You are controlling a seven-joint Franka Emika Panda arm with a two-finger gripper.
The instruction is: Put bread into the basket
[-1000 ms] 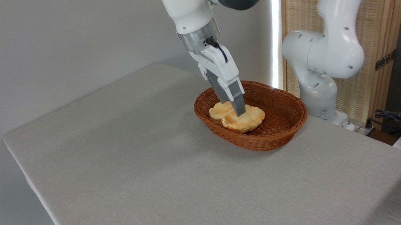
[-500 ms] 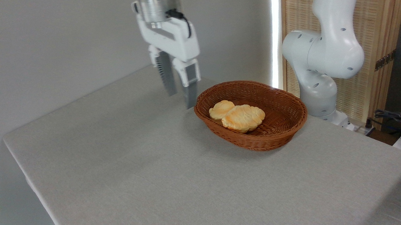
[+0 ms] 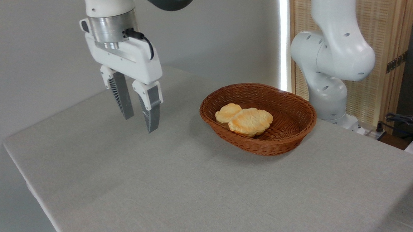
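Note:
The oval brown wicker basket [image 3: 293, 123] stands on the grey table [image 3: 168, 190] at the right of centre. Inside it lies the bread [image 3: 251, 121], a pale golden ridged pastry, resting partly against a smaller round bun [image 3: 227, 112] on its left. My gripper [image 3: 140, 123] hangs above the table well to the left of the basket, fingers pointing down. It is open, with nothing between the fingers.
The arm's white base [image 3: 329, 69] rises just behind and right of the basket. A slatted wooden screen [image 3: 394, 29] stands behind it. Cables [image 3: 411, 125] lie off the table's right edge. The table's left corner [image 3: 9, 144] is near the wall.
The gripper has risen out of the basket and swung far left across the table, leaving the bread lying in the basket beside the bun.

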